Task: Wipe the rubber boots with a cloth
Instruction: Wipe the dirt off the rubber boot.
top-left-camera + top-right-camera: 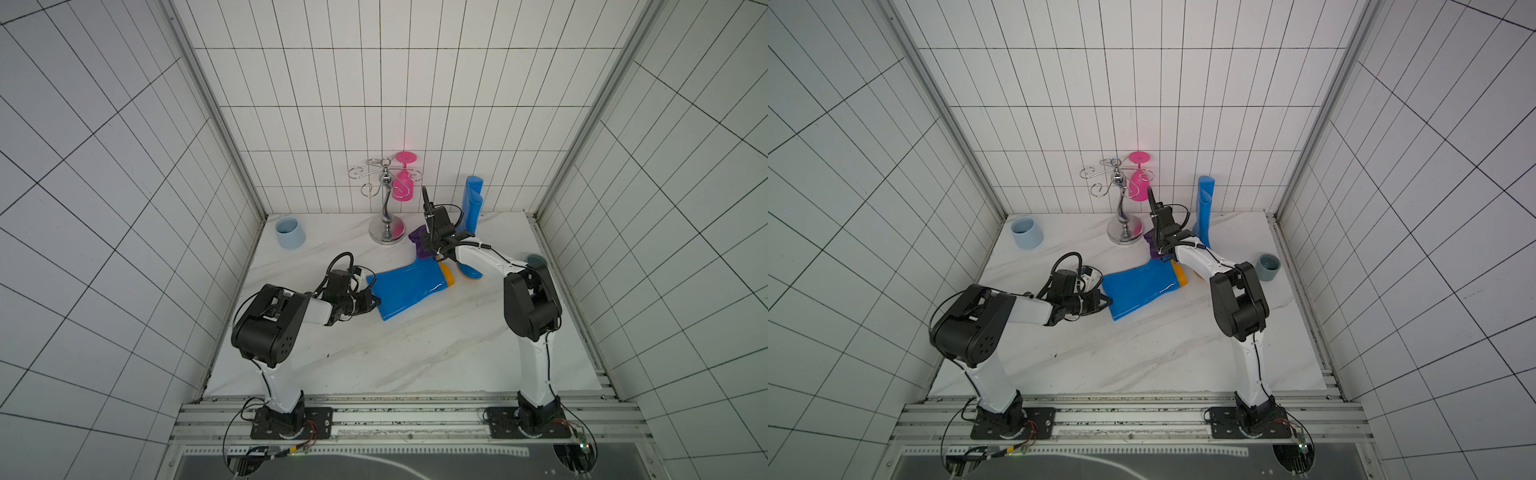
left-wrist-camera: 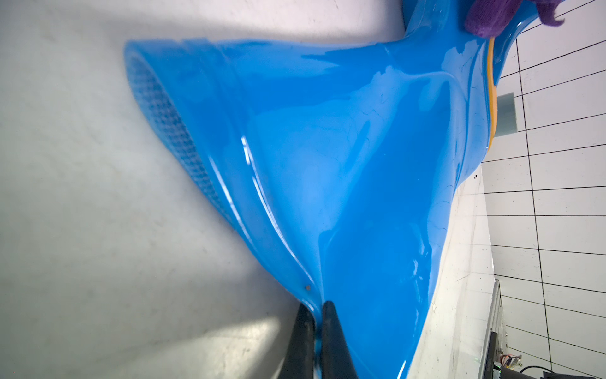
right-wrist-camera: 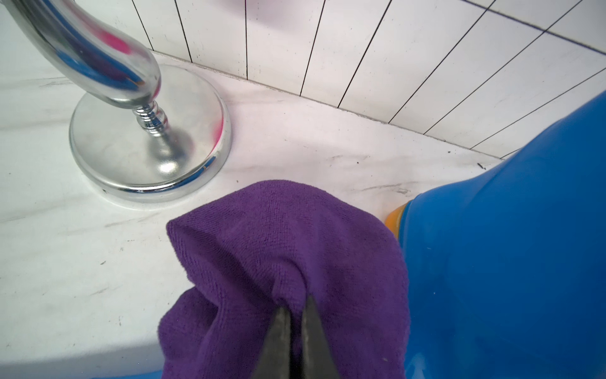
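Our left end effector (image 2: 317, 316) is pinched tight on the shaft rim of the lying boot (image 1: 409, 291), which stretches away from it across the table (image 1: 415, 353). Our right end effector (image 3: 295, 315) is clamped on the cloth (image 3: 278, 242), which drapes ahead of its tips over that boot's foot. The upright boot (image 1: 472, 208) stands just beside it.

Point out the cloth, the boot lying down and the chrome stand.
cloth (image 3: 282, 249): right wrist view, middle of the draped fabric.
lying boot (image 1: 405, 293): in a top view, middle of its flattened shaft.
chrome stand (image 3: 111, 156): right wrist view, its round base.
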